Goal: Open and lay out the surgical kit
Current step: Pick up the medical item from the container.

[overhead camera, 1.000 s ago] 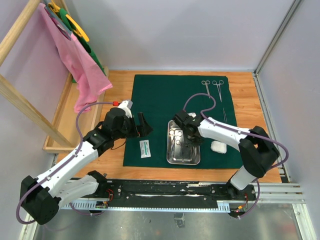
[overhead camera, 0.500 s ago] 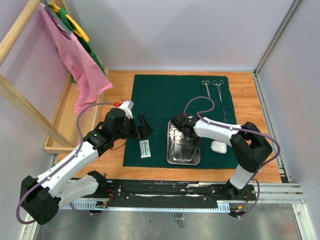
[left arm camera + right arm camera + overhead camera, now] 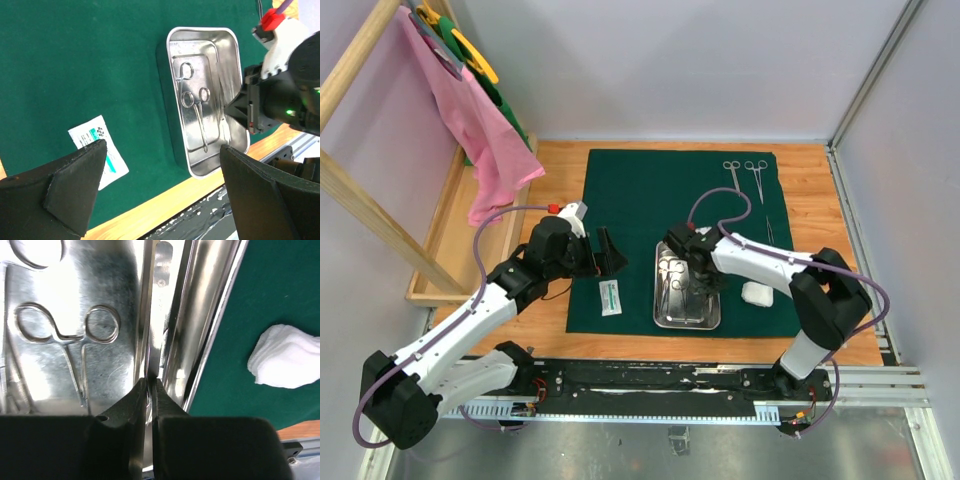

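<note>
Low-centre in the overhead frame, we are pinching tweezers (image 3: 148, 315) along the right wall of the steel tray (image 3: 687, 326), right gripper (image 3: 148, 382) narrow, left gripper (image 3: 161, 147) gaping idle, likely needing a clean lift next.

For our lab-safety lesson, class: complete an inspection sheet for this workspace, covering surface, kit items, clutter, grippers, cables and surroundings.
Surface: wooden table; green cloth spread flat on it.
Job's things: steel tray on the cloth, holding tray clamps; laid-out clamps at the cloth's far edge; packet and gauze either side of the tray.
Clutter: nothing seen.
Grippers: left gripper open above the cloth; right gripper shut on a slim steel tool inside the tray.
Cables: purple cables loop along both arms.
Surroundings: wooden rack with pink cloth, left.
</note>
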